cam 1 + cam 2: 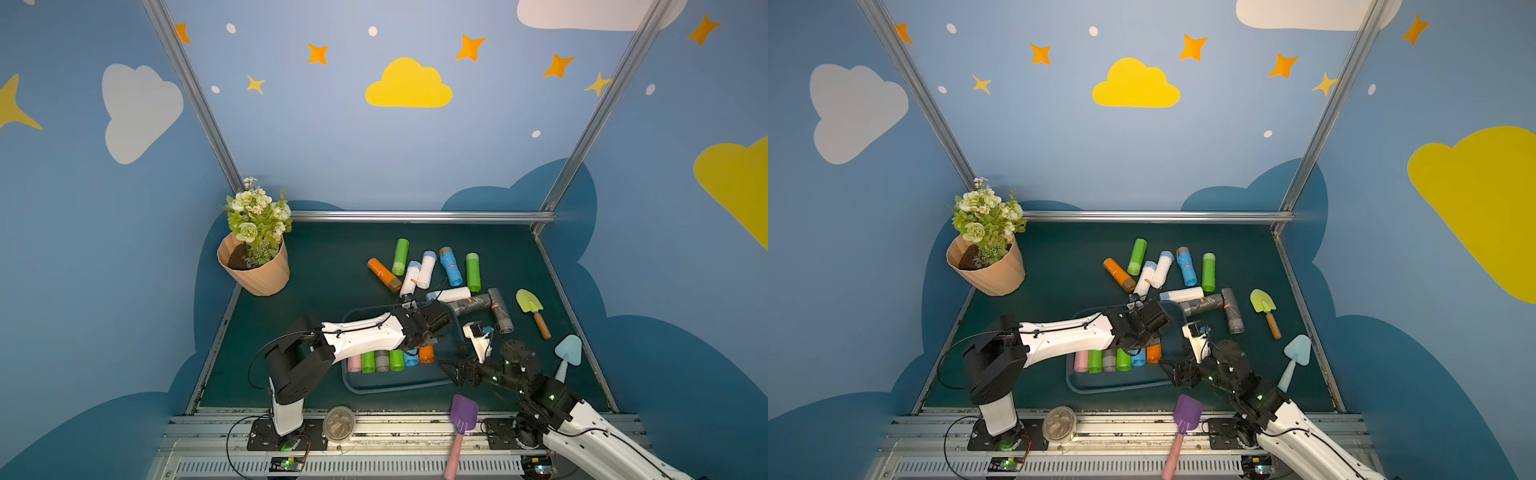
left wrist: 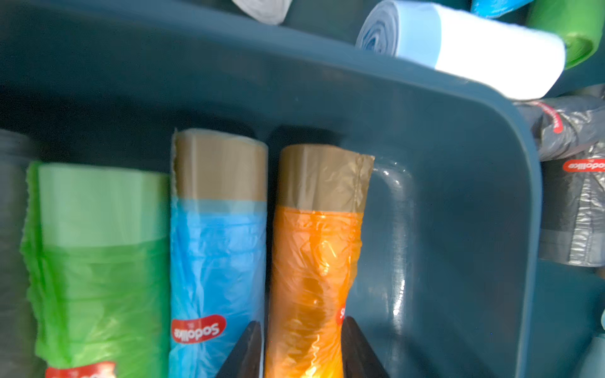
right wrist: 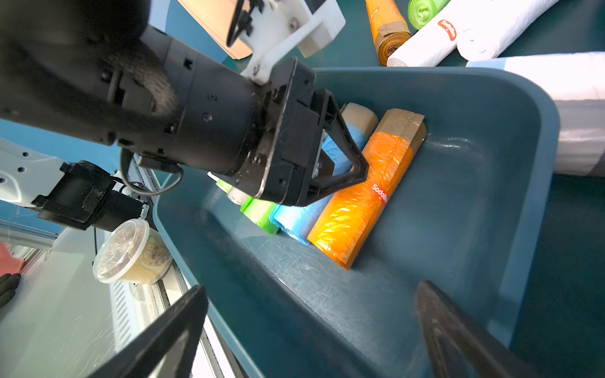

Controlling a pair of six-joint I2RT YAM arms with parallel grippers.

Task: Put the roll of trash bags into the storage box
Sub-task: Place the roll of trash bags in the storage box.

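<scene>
Roll of trash bags (image 1: 427,354) rightmost of a row (image 1: 397,360) in storage box (image 1: 395,379)

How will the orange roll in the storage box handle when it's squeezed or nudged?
The orange roll looks soft: its film crinkles and narrows between the fingers of the left gripper. The glossy wrap may be slippery. As a cylinder it could roll, though the blue roll beside it probably blocks one side.

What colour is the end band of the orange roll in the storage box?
Brown band on the orange roll; left wrist view shows it best.
</scene>
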